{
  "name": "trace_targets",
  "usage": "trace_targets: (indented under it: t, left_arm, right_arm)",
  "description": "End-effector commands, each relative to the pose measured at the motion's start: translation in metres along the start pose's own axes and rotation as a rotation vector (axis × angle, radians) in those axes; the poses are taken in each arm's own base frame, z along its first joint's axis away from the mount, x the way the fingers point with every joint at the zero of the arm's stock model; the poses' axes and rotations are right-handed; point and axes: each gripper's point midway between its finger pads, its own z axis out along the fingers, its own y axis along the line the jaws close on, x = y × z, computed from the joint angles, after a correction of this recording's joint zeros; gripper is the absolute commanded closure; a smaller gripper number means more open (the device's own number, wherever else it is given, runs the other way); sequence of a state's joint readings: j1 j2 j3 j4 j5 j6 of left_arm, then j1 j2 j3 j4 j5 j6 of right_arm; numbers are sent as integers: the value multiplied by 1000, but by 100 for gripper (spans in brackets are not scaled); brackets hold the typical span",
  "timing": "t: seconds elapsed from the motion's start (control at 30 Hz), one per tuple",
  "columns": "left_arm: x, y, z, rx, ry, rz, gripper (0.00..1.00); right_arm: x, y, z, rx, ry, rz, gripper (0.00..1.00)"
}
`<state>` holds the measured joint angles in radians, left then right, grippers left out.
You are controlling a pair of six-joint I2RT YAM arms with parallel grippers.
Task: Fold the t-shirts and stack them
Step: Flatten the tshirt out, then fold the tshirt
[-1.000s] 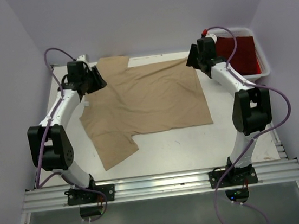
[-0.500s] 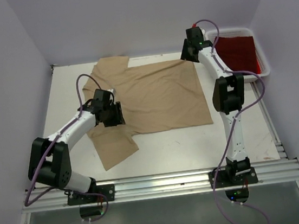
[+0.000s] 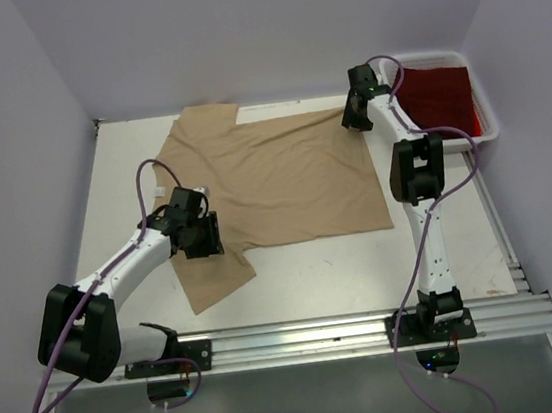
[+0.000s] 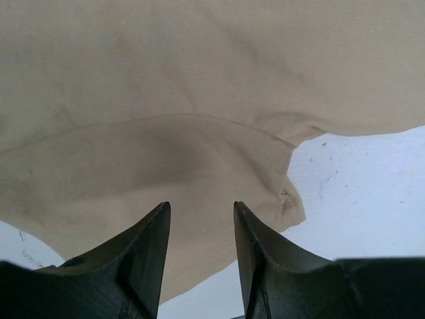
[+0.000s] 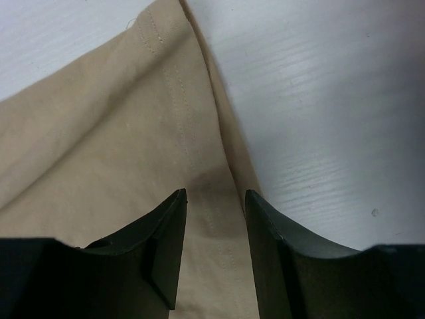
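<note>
The tan t-shirt (image 3: pixel 282 175) lies spread flat on the white table (image 3: pixel 363 256), one sleeve at the near left, one at the far left. My left gripper (image 3: pixel 211 237) is open, low over the near sleeve and armpit (image 4: pixel 199 159). My right gripper (image 3: pixel 349 120) is open over the shirt's far right hem corner (image 5: pixel 186 133), its fingers either side of the stitched hem. The dark red t-shirt (image 3: pixel 439 96) lies in the white bin (image 3: pixel 486 105) at the far right.
Purple-grey walls close the table on three sides. The bin stands just right of the right arm. A metal rail (image 3: pixel 302 339) runs along the near edge. Bare table lies in front of the shirt and at its right.
The left arm swung from the far left sleeve toward me and now sits over the near sleeve. The right arm came down over the far hem corner.
</note>
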<state>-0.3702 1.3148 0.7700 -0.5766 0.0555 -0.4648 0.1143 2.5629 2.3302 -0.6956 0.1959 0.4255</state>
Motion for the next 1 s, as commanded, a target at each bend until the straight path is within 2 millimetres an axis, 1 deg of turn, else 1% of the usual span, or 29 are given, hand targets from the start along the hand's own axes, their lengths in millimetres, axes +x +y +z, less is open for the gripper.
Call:
trace_targets:
  t: [0.0, 0.17, 0.33, 0.43, 0.53, 0.8, 0.97]
  left_arm:
    - [1, -1, 1, -10, -1, -14, 53]
    - [2, 0, 3, -16, 3, -11, 53]
    - [4, 1, 4, -19, 10, -12, 54]
    - [4, 1, 5, -22, 12, -12, 54]
    - [5, 1, 5, -22, 14, -11, 54]
    - [6, 1, 6, -24, 22, -8, 54]
    - [7, 1, 6, -27, 22, -7, 54]
  right_arm:
    - [-20, 0, -8, -10, -49, -7, 56]
    - [-15, -2, -2, -11, -38, -15, 58]
    - [-9, -6, 5, -10, -21, -11, 62]
    - [-6, -7, 8, -11, -12, -10, 67]
    - [-3, -8, 11, -7, -5, -8, 68]
    - [-3, -13, 12, 2, -6, -10, 80]
    - [2, -15, 16, 1, 7, -6, 81]
